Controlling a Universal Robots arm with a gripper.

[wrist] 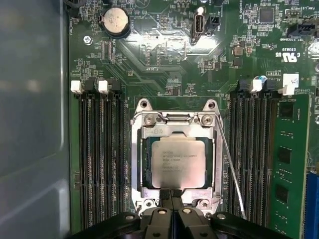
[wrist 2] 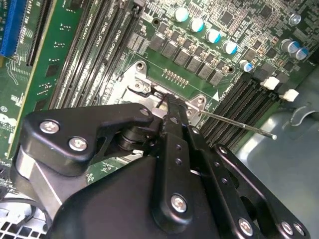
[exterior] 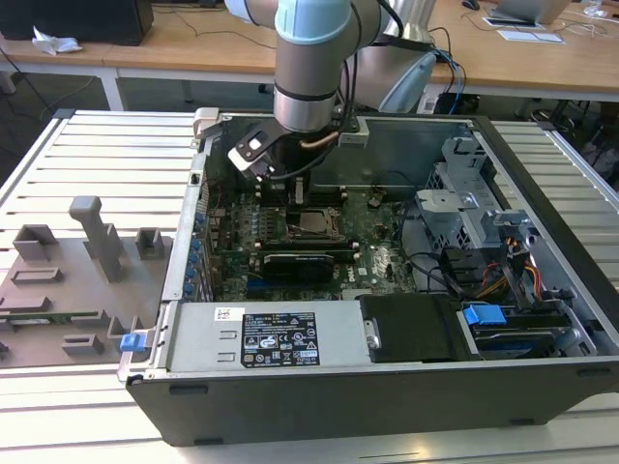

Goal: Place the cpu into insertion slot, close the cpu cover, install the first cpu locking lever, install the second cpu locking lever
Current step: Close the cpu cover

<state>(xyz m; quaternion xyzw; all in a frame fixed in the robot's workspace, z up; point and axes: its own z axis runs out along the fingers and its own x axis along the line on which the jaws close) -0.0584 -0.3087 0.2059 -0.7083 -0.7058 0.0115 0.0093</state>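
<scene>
— Wooden desks (exterior: 193,43) stand far at the back, and a grey slatted table (exterior: 97,145) holds an open computer case (exterior: 387,387). Where is the cpu?
— The cpu (wrist: 171,163) lies flat in the insertion slot (wrist: 146,164), shiny side up. That is in the middle of the green board (wrist: 164,69), toward the far wall of the case.
— Is the lid on it?
— I think so. The cpu cover (wrist: 172,130) looks laid down around the chip like a picture frame, so those two steps seem done.
— What about the gripper?
— The gripper (wrist: 172,195) is low over the board, with its tips right at one edge of the cover. Its fingers are pressed together with no gap, and I see nothing held in them.
— So which step is it?
— The lever step, I guess. One thin wire lever (wrist: 230,167) is not tucked in.
— Which way does it point?
— Its long line runs along one side of the slot but slants away from it. Its loose end is out over the long black slots (wrist: 251,159), on the gripper's side. The chip is nearly square, so it has no real long side.
— What would a next move need?
— A slow, careful push, I think. The wire is thin and must slip under its catch without knocking the cover.
</scene>
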